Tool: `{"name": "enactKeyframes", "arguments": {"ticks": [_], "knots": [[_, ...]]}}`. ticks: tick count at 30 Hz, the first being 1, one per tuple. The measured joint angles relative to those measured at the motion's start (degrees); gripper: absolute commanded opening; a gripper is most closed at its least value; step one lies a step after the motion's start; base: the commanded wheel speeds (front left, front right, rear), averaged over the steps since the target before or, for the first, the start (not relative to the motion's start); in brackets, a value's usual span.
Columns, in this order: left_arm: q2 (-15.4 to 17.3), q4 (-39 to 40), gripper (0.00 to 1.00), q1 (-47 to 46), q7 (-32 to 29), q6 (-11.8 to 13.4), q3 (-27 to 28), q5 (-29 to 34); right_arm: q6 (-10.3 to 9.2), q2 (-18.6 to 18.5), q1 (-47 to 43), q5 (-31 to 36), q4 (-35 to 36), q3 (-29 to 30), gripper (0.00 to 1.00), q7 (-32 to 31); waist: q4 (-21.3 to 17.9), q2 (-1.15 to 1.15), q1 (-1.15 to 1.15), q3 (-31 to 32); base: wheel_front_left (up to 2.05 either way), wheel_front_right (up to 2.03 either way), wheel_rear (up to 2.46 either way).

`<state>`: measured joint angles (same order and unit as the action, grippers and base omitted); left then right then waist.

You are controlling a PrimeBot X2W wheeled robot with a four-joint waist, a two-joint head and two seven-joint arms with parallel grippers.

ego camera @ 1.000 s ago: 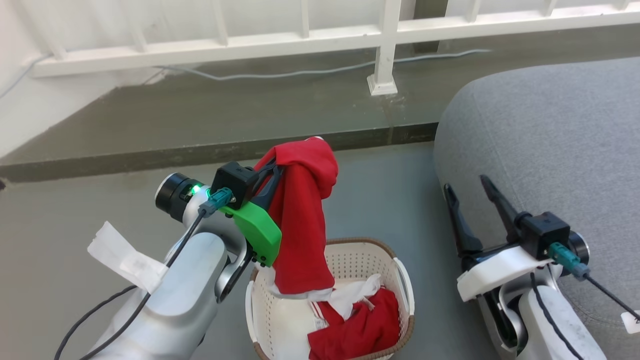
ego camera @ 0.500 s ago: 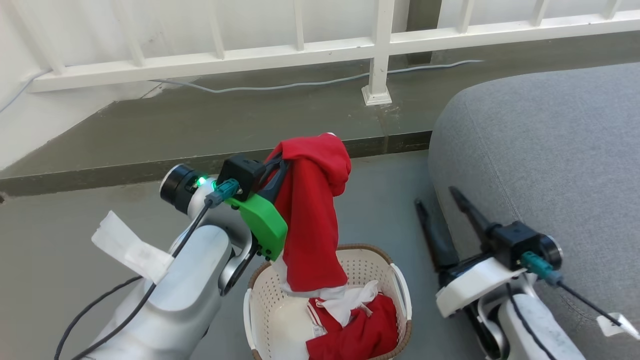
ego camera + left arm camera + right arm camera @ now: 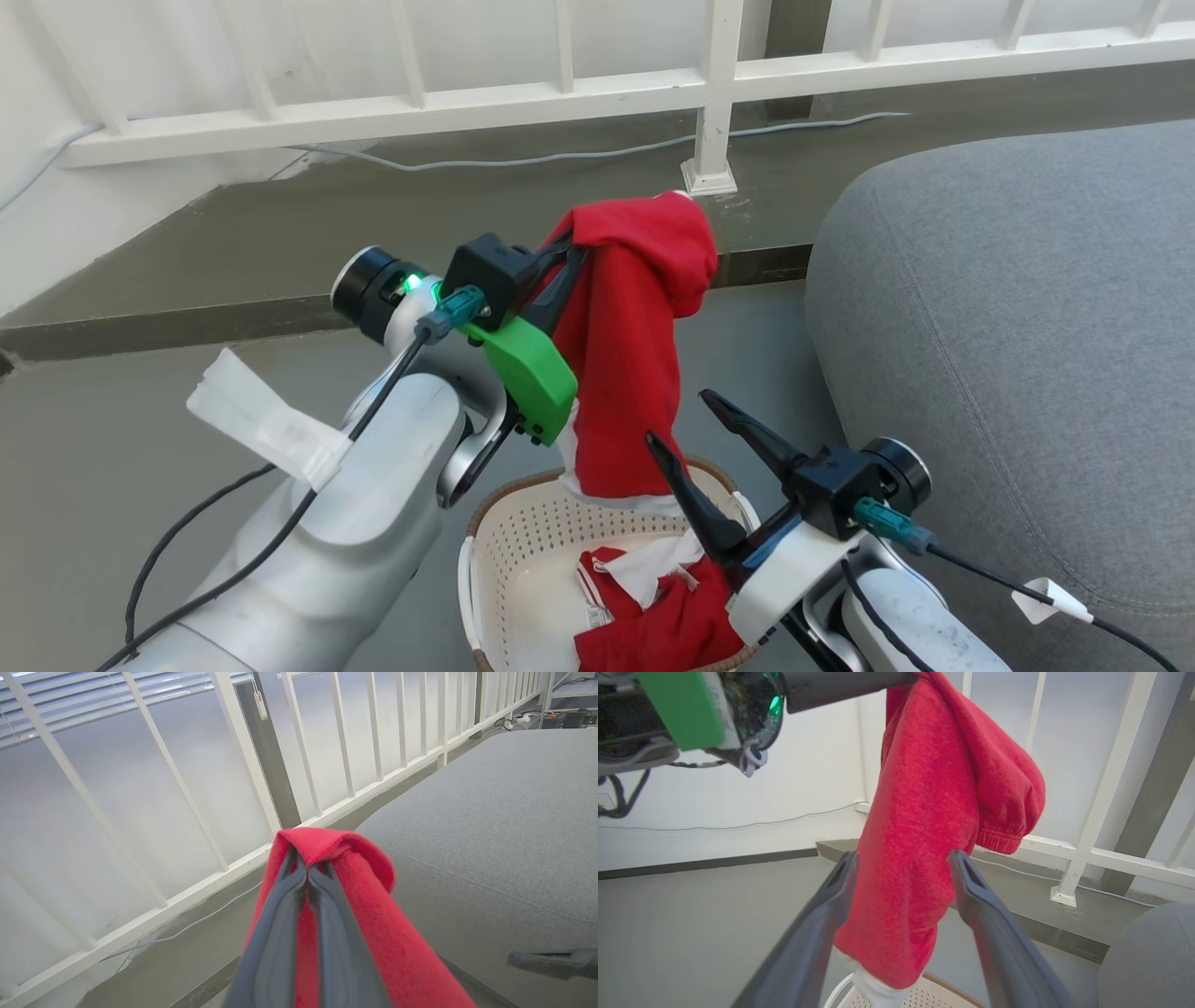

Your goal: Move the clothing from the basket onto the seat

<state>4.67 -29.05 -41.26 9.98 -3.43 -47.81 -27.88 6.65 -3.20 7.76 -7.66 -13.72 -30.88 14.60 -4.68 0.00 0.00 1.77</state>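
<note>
A red garment [image 3: 625,364] with a white hem hangs from my left gripper [image 3: 571,254], which is shut on its top fold above the basket [image 3: 504,523]. In the left wrist view the fingers [image 3: 280,933] pinch the red fabric [image 3: 373,933], with the grey seat [image 3: 490,826] beyond. My right gripper [image 3: 677,417] stands open by the garment's lower part; in the right wrist view the hanging cloth [image 3: 924,826] lies just past its spread fingertips [image 3: 903,856]. A second red and white garment [image 3: 667,621] lies in the basket. The seat [image 3: 1008,327] is to the right.
A white railing [image 3: 579,93] runs along the back above a raised concrete step [image 3: 280,308], with a post foot [image 3: 708,175] and a grey cable [image 3: 560,154] on it. Grey floor spreads left of the basket. White tape [image 3: 261,425] sticks off my left forearm.
My left gripper has lifted the red garment higher and to the right, its hem now at the basket rim. My right gripper has swung left from the seat's edge to the hanging garment.
</note>
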Motion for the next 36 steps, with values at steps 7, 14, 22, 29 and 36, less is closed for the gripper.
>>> {"name": "enactKeyframes", "arguments": {"ticks": [7, 14, 22, 29, 36], "knots": [[-0.7, 1.9, 0.0, -1.4, -1.2, 0.0, -0.5, 0.0, 0.16, -0.1, 2.8, -1.4, -2.5, -2.1, 1.0, 0.0, 0.3, 0.0, 0.0, -0.1, 0.0, 0.0, 0.0], [-1.7, 3.6, 0.0, -2.0, -2.5, 0.0, -2.4, 0.1, 0.4, -0.3, 5.9, -3.6, -6.0, -3.7, 1.0, 0.0, 1.3, 0.0, 0.0, -0.2, 0.0, 0.0, 0.0], [-1.8, 4.8, 0.0, -2.2, -3.5, 0.5, -2.7, 0.1, 0.25, -0.3, 8.5, -6.7, -10.4, -6.7, 0.47, 0.0, 2.3, 0.0, 0.0, -0.2, 0.0, 0.0, 0.0], [-1.9, 5.5, 0.0, -2.2, -3.9, 0.7, -2.7, -0.1, -0.74, -0.3, 10.6, -7.1, -12.2, -8.0, 0.0, 0.0, 2.7, 0.0, 0.0, -0.4, 0.0, 0.0, 0.0], [-1.9, 5.5, 0.0, -1.9, -4.0, 1.9, -1.5, -1.1, -2.32, -0.3, 11.6, -8.6, -12.6, -6.7, 0.0, 0.0, 2.3, 0.0, 0.0, -0.7, 0.0, 0.0, 0.0]]}}
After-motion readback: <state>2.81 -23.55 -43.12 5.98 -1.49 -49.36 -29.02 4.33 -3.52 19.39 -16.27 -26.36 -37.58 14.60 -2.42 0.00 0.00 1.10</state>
